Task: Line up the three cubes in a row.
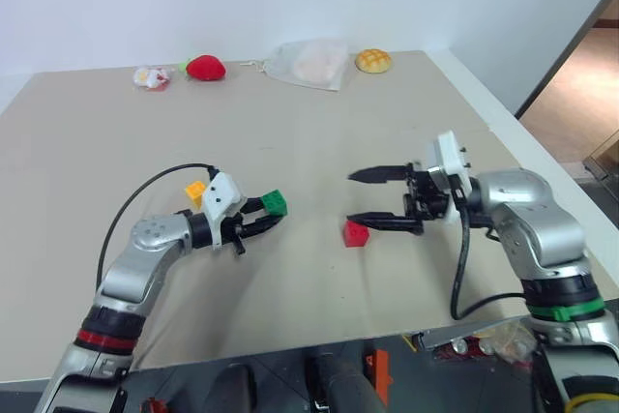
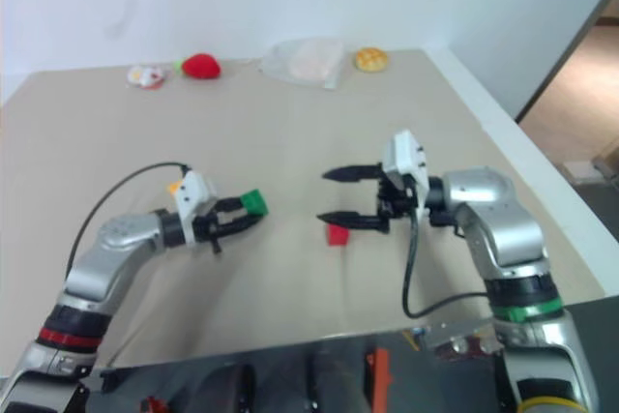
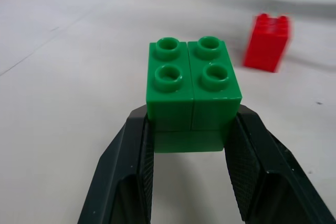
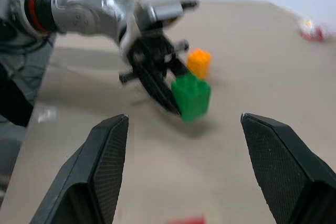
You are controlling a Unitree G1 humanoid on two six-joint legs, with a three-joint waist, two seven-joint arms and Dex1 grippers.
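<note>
Green cube (image 3: 192, 85) (between left gripper (image 3: 191, 145) fingers)

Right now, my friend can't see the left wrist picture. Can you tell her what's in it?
The left end effector is shut on the green cube, its two black fingers pressing the cube's sides, with four round studs facing up. Beyond it, the red cube stands alone on the beige table.
</note>
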